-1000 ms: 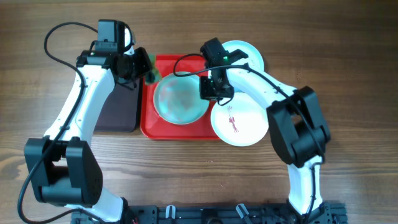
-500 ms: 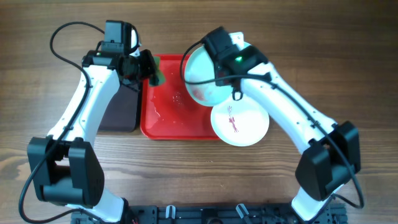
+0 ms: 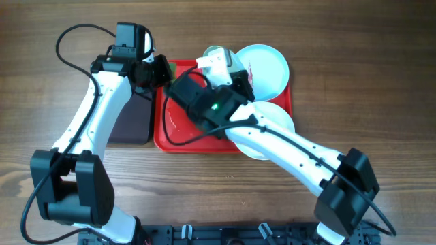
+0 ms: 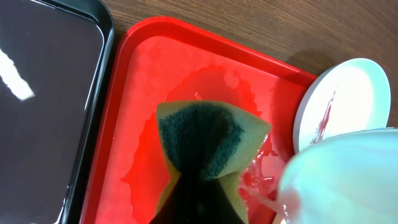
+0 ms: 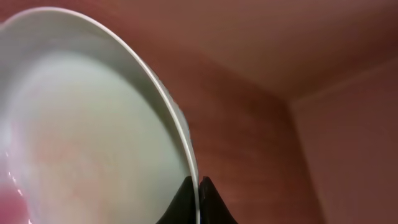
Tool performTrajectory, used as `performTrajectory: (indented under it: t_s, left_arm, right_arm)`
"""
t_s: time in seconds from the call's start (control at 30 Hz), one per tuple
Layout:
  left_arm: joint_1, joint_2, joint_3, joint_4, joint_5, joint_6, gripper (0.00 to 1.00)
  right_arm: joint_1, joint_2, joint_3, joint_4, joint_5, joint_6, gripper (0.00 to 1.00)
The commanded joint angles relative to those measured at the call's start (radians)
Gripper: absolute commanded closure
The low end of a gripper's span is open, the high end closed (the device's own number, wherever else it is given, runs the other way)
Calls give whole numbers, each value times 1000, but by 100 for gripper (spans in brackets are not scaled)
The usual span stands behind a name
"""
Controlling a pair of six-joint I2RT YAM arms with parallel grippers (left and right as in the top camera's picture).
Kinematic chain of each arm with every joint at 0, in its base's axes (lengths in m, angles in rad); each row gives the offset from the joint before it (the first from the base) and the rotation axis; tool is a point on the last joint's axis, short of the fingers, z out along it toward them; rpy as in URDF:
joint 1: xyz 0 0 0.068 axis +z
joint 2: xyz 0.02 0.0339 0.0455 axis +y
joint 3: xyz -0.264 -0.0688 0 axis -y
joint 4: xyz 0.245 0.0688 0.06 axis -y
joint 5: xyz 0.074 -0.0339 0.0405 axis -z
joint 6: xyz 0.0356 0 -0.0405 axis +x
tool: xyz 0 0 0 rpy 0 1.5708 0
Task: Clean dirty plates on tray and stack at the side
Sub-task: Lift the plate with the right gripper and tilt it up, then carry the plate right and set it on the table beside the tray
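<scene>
- The left jaws are pinching a sponge (image 4: 199,134), green scouring face over yellow; it hangs above the 11 o'clock corner of the red tray (image 4: 143,81), whose floor is wet and shiny.
- The right jaws are pressed together on the rim of a pale aqua plate (image 5: 93,124), with the thin edge caught between the two tips; the plate is lifted clear of the tray and tilted near its 12 o'clock edge. From above the wrist hides most of it, so I can't judge how steeply it leans.
- A second plate (image 3: 266,64), with a thin red streak, lies flat across the tray's 1 o'clock corner.
- A third plate (image 3: 281,117) sits at the tray's 4 o'clock, hanging over the rim and partly under the right arm (image 3: 300,156).
- A dark tray (image 4: 43,93) with a black rim lies just beside the red one at 9 o'clock; both rest on the wooden worktop (image 3: 381,82).
</scene>
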Motion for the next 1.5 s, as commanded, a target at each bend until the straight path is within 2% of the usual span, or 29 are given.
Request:
performTrajectory:
  t_s: [0.0,0.3,0.6,0.77,0.93,0.97,1.0,1.13,1.33,1.47]
  left_arm:
    - [-1,8,-6,2,-10,-6,96]
    - [-1,8,-6,2,-10,-6,96]
    - [-1,8,-6,2,-10,-6,96]
    - [-1,8,-6,2,-10,-6,96]
    - [-1,8,-6,1,-10,-6,96]
    - [-1,8,-6,0,-10,-6,96]
    - [-1,8,-6,0,-10,-6,96]
    - [-1,8,-6,-1,-10,-6,96]
    - [-1,8,-6,-1,-10,-6,96]
    - [-1,8,-6,-1,-10,-6,96]
  right_arm:
    - [14,-37,19,5,198,23,96]
    - [40,-37,19,45,306,12,96]
    - [42,-37,19,44,256,16,96]
    - [10,-37,19,35,0,15,96]
    - [-126,-39,19,3,-449,13,96]
    - [-165,-39,19,0,-541,12,96]
    - [-252,-39,19,-4,-721,-9,96]
    - [-449,-39,19,5,-1072,-93,96]
    - [-744,-39,19,-2,-1370,-146,96]
    - [-919,-39,19,-9,-1398,-145,96]
